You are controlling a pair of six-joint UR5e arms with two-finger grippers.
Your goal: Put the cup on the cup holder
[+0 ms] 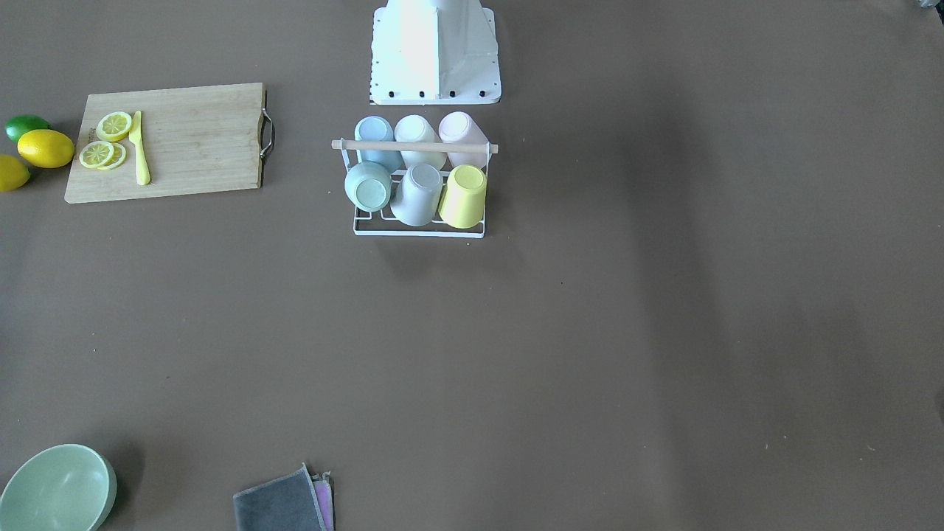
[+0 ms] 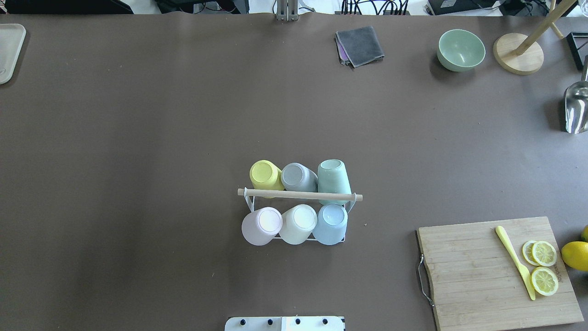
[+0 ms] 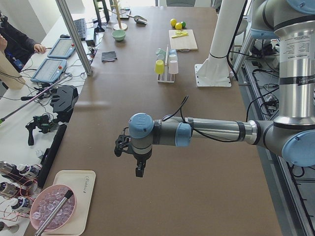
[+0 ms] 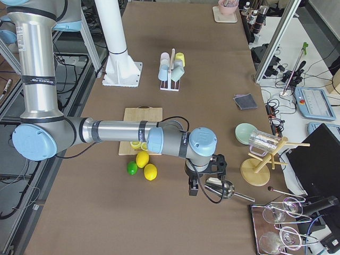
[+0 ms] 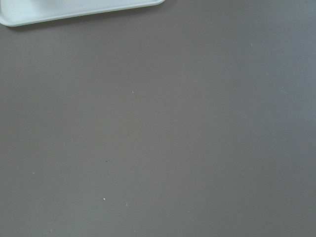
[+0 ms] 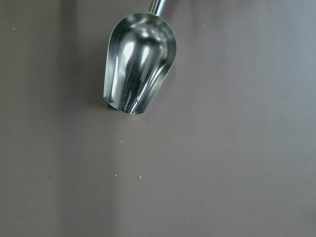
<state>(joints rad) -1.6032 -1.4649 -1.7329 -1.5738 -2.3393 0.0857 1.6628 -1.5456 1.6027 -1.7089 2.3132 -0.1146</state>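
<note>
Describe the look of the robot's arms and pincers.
The left arm and right arm are silver tubes with pale blue joint caps; a black cable loops along each forearm. Each upright tube carries small black lettering. The left pincer and right pincer are black.

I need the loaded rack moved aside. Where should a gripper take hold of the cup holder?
The middle of its wooden rod, from straight above, jaws across it: the rod lies bare over the cup holder, while cups crowd both long sides.
</note>
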